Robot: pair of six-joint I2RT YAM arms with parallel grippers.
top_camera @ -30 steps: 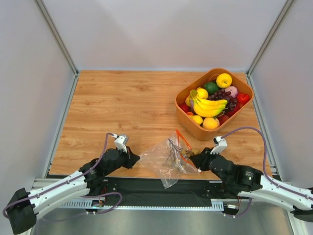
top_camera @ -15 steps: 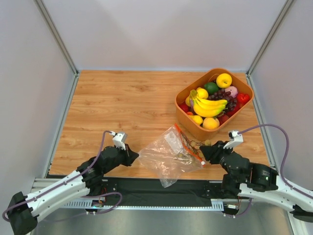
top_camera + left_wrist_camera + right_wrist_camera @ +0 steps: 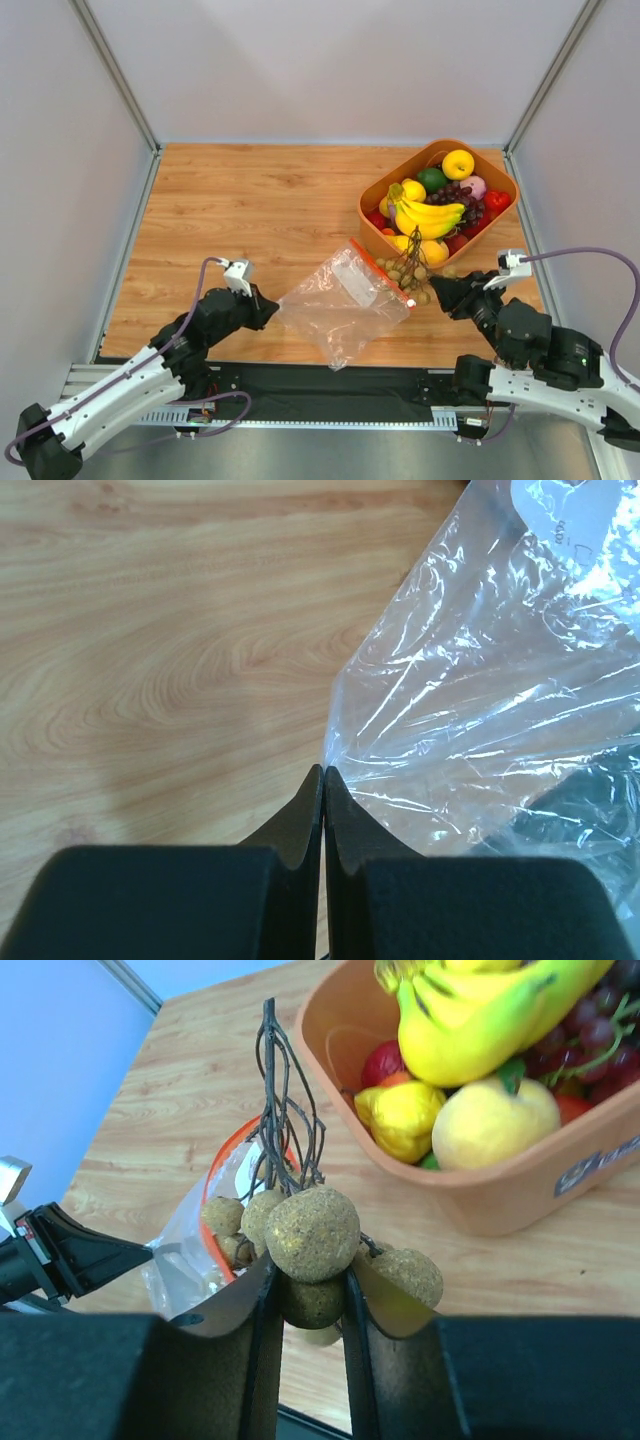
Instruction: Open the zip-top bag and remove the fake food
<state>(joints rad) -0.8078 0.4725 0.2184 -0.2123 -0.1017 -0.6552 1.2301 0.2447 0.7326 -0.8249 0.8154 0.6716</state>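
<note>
The clear zip-top bag (image 3: 340,305) is held stretched above the table by its left corner, with its red-orange zip strip (image 3: 380,272) on the right edge. My left gripper (image 3: 270,308) is shut on the bag's left corner (image 3: 400,710), fingertips pressed together (image 3: 325,772). My right gripper (image 3: 440,290) is shut on the cluster of tan-brown balls (image 3: 408,275), held just outside the bag's mouth, near the basket. In the right wrist view one ball (image 3: 312,1300) sits between the fingers, others (image 3: 310,1232) above, and the bag's mouth (image 3: 215,1210) is behind. The yellow banana bunch (image 3: 430,215) lies in the basket.
An orange basket (image 3: 440,146) at the back right holds the bananas, dark grapes (image 3: 462,195), and several round yellow, red and green fruits. Its near wall (image 3: 520,1190) is close to my right gripper. Grey walls enclose the wooden table (image 3: 250,210).
My right gripper has moved right and away from the bag, drawing the ball cluster out through the mouth. The bag has been pulled flatter. My left gripper kept hold of its corner.
</note>
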